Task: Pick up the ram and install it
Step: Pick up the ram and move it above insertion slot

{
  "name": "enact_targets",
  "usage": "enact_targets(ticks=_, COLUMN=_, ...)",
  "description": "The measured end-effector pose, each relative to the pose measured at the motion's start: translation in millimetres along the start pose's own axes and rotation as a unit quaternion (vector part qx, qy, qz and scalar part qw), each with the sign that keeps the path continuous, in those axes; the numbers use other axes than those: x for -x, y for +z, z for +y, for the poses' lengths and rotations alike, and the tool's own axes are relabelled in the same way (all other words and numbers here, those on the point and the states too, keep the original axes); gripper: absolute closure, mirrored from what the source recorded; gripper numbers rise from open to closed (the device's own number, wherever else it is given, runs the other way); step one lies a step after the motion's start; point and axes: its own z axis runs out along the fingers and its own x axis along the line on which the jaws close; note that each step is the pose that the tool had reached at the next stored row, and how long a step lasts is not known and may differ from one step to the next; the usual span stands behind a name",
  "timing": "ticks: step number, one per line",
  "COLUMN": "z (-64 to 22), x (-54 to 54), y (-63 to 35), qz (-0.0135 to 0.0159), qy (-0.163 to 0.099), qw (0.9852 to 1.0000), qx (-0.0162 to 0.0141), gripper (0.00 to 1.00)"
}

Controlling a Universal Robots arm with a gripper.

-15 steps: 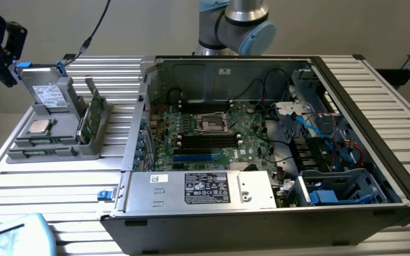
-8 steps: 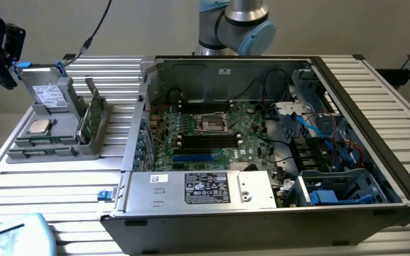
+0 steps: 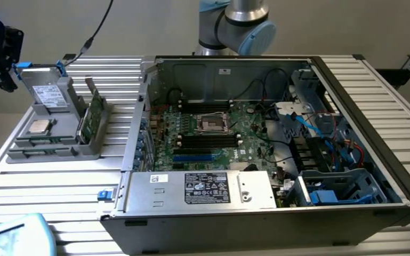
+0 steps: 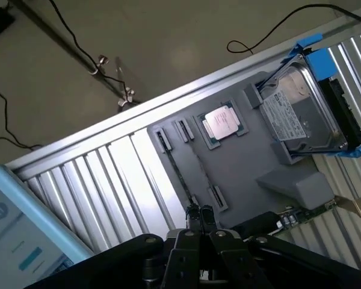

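The ram (image 4: 178, 170) is a thin green stick standing on edge in a groove of the grey holder (image 4: 240, 165); in the exterior view the ram (image 3: 40, 142) lies near the holder's front. My gripper (image 3: 4, 77) hangs above the table's far corner on the exterior view's left, beyond the holder (image 3: 62, 152) and clear of it. In the wrist view the gripper (image 4: 200, 212) has its fingertips close together with nothing between them, and the ram's end is just past them. The open computer case (image 3: 375, 144) shows the motherboard's black memory slots (image 3: 206, 140).
The holder also carries a silver CPU chip (image 4: 222, 123), a hard drive (image 4: 301, 114) with blue rails, and a taller green expansion card (image 3: 91, 114). A light blue device (image 3: 9, 234) lies at the table's front corner. Cables (image 3: 332, 133) crowd the case's side on the exterior view's right.
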Motion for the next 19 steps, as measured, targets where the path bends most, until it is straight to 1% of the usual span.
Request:
enact_targets(ticks=1, z=0.0, x=0.0, y=0.1, qz=0.0007, qy=-0.007, qw=1.0000, qx=-0.0020, gripper=0.89)
enact_targets(ticks=2, z=-0.1, x=0.0, y=0.3, qz=0.0008, qy=-0.014, qw=0.9999, qx=-0.0048, gripper=0.89)
enact_targets(ticks=3, z=-0.2, x=0.0, y=0.6, qz=0.0004, qy=-0.021, qw=0.9997, qx=-0.0083, gripper=0.89)
enact_targets(ticks=6, z=-0.3, x=0.0, y=1.3, qz=-0.0029, qy=-0.040, qw=0.9990, qx=-0.0215, gripper=0.89)
enact_targets(ticks=7, z=-0.3, x=0.0, y=1.5, qz=-0.0036, qy=-0.045, qw=0.9987, qx=-0.0248, gripper=0.89)
enact_targets(ticks=8, z=-0.5, x=0.0, y=2.0, qz=-0.0035, qy=-0.051, qw=0.9983, qx=-0.0260, gripper=0.89)
enact_targets(ticks=11, z=-0.6, x=-0.1, y=4.2, qz=-0.0015, qy=-0.074, qw=0.9969, qx=-0.0260, gripper=0.89)
enact_targets(ticks=13, z=-0.9, x=-0.1, y=6.1, qz=0.0002, qy=-0.092, qw=0.9954, qx=-0.0258, gripper=0.89)
enact_targets(ticks=16, z=-1.2, x=-0.1, y=9.0, qz=0.0028, qy=-0.119, qw=0.9926, qx=-0.0255, gripper=0.89)
enact_targets(ticks=19, z=-1.5, x=-0.1, y=11.5, qz=0.0054, qy=-0.146, qw=0.9889, qx=-0.0251, gripper=0.89)
